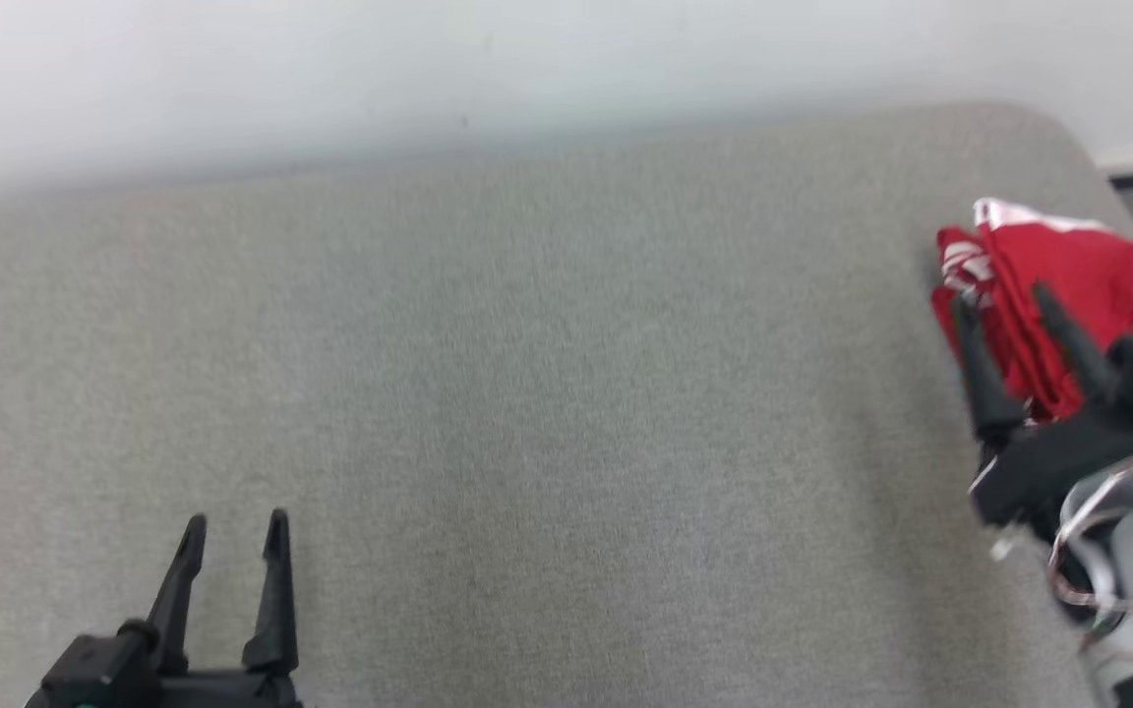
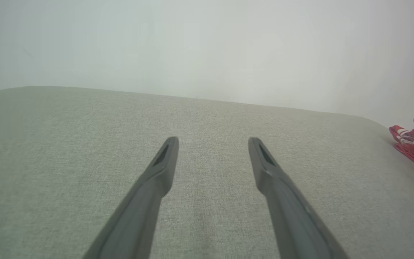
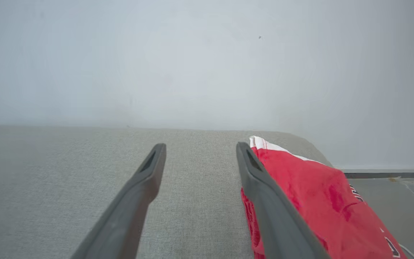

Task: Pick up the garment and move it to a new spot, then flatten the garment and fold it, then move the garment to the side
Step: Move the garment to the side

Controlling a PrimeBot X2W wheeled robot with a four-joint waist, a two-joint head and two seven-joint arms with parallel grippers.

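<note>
Garment: red garment [image 1: 1068,275], white-trimmed, folded, at grey surface's [image 1: 527,393] far right corner.
Right fingers [image 1: 980,374]: spread, released, over garment's left edge.
Left fingers [image 1: 276,580]: spread, empty, well apart from garment.

Garment [image 1: 1088,265] partly behind right fingers [image 1: 982,379]

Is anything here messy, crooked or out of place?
Only the red garment: it sits in a rumpled, uneven bundle at the far right edge of the grey padded surface, close to the rounded corner. The right pincer stands open at its edge, gripping nothing. Nothing looks spilled or damaged.
</note>
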